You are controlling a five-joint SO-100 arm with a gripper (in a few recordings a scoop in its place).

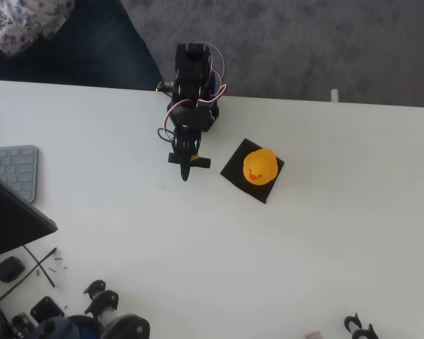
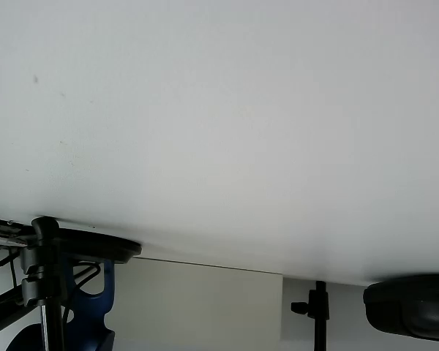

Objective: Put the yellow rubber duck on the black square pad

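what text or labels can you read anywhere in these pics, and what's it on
No text can be read in either view.
Keyboard at the left edge of the overhead view: the key legends are too small and blurred to read.
Yellow rubber duck and black square pad: no lettering shows.
Robot arm: no label shows.

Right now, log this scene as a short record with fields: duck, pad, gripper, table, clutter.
duck: yellow duck sits on the pad, beak toward the bottom-left of the overhead view
pad: black pad, turned like a diamond, right of the arm in the overhead view
gripper: gripper left of the pad, apart from the duck, holding nothing; open or shut cannot be told
table: white table
clutter: keyboard at the left edge; dark parts at the bottom left
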